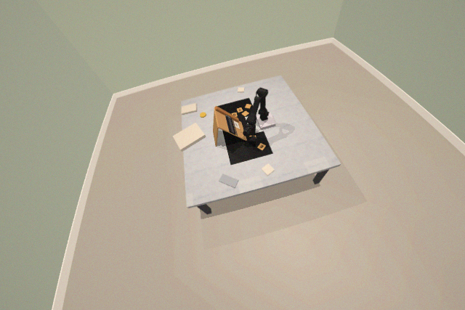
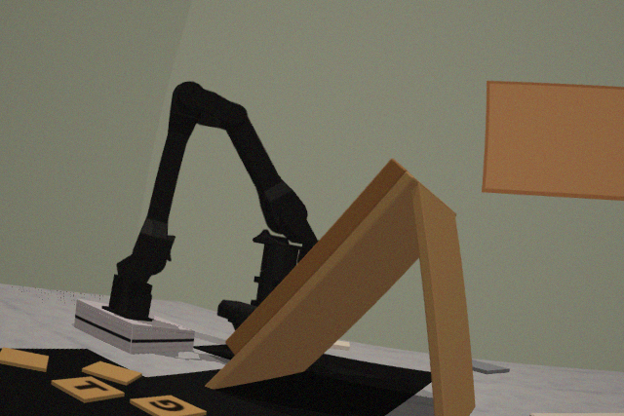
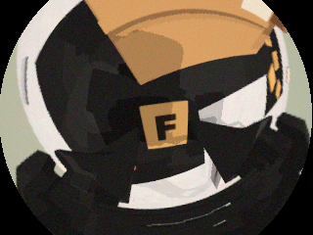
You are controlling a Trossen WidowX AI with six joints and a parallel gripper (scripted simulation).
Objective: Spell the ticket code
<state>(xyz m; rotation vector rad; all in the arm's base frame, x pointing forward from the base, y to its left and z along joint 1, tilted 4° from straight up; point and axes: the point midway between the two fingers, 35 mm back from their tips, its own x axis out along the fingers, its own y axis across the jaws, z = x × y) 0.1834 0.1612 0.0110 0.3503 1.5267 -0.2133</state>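
Cannot read the ticket [image 1: 236, 125] [image 3: 257, 9] on the board [image 1: 222, 120] [image 2: 347, 275] [image 3: 205, 41]: too small from the top, cut off by the upper edge in the wrist view. From the exterior, lose the board's front face, turned away, and part of the gripper [image 1: 252, 139] [image 2: 238, 315] [image 3: 168, 153], hidden behind the board. Find the orange wall panel [image 2: 557, 140] cut off at right, the left-hand tile [image 2: 23, 359] cropped at left. Cannot make out letters on the far tiles [image 1: 239, 109] [image 3: 273, 73], too small from the top and wrist.
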